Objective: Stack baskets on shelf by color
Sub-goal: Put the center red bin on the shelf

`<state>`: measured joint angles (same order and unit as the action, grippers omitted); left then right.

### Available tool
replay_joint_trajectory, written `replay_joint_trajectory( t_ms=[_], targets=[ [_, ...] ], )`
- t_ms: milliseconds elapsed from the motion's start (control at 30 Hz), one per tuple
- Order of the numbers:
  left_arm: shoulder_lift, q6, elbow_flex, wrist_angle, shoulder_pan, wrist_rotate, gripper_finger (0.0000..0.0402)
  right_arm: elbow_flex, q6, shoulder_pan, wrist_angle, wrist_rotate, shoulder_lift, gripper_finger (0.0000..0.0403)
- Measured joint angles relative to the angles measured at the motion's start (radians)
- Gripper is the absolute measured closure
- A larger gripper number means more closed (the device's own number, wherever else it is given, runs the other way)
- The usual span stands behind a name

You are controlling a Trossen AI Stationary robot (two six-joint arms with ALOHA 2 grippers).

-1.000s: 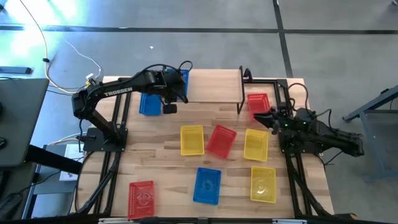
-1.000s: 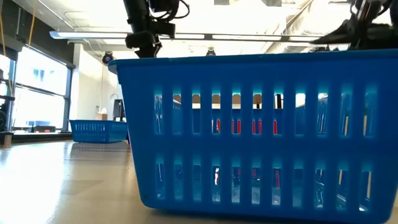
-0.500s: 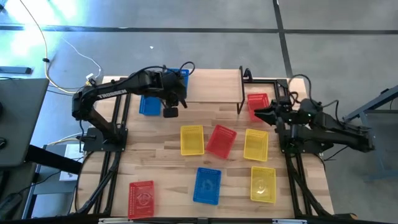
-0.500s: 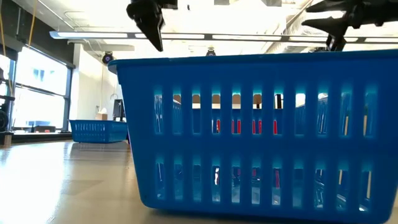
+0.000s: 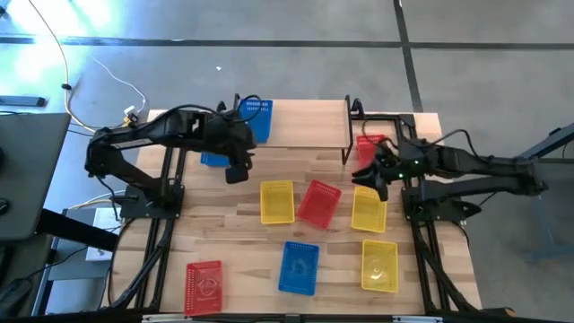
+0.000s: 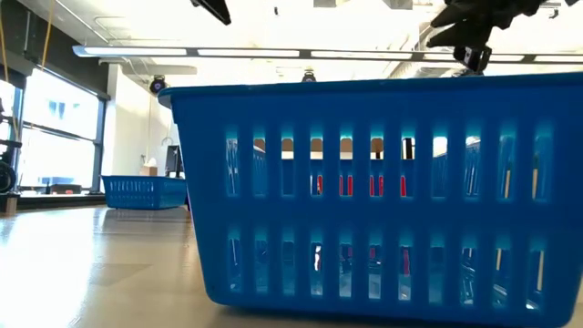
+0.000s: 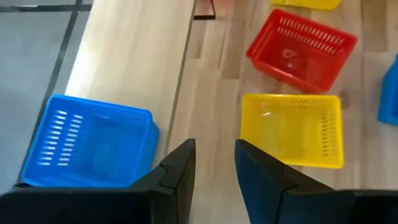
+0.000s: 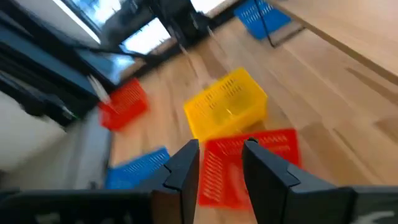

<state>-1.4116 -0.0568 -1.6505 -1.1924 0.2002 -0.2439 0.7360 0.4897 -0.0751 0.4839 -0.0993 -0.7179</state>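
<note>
The landmark is the low light-wood shelf on thin black legs, standing at the desk's far edge. No writing can be read on the arms or baskets now.

At the shelf's left end sits a blue plastic mesh basket, long axis running away from the desk's near edge. Just left of the shelf, on the wooden desk, a second blue basket lies mostly hidden under the left arm. The left gripper hangs in front of the shelf's left end; the left wrist view shows its jaws parted with a narrow gap and nothing between them, above the desk beside the shelf's front edge.

In front of the shelf, three baskets lie in a row: a yellow mesh basket with its long axis pointing toward the shelf, a red mesh basket turned at a slant, and another yellow basket, also pointing toward the shelf. Further toward the near edge lie a red basket well left of the shelf's span, a blue basket tilted slightly, which fills the low view, and a yellow basket.

At the shelf's right end, on the desk, a red basket is partly covered by the right arm. The right gripper hovers just in front of it, jaws slightly apart and empty.
</note>
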Motion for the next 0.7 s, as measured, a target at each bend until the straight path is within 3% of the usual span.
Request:
replay_joint_trajectory(
  t_ms=[267,500,700],
  targets=[
    [0.021,0.059,0.057,0.037,-0.013,0.095,0.03,0.167,-0.064,0.079,0.233,0.072,-0.158,0.0295],
    [0.051,0.107,0.194,0.116,-0.013,0.114,0.03,0.211,-0.124,0.162,0.238,0.06,-0.284,0.0295],
    [0.056,0.148,0.235,0.129,-0.013,0.104,0.03,0.212,-0.188,0.222,0.199,0.062,-0.376,0.0295]
  ],
)
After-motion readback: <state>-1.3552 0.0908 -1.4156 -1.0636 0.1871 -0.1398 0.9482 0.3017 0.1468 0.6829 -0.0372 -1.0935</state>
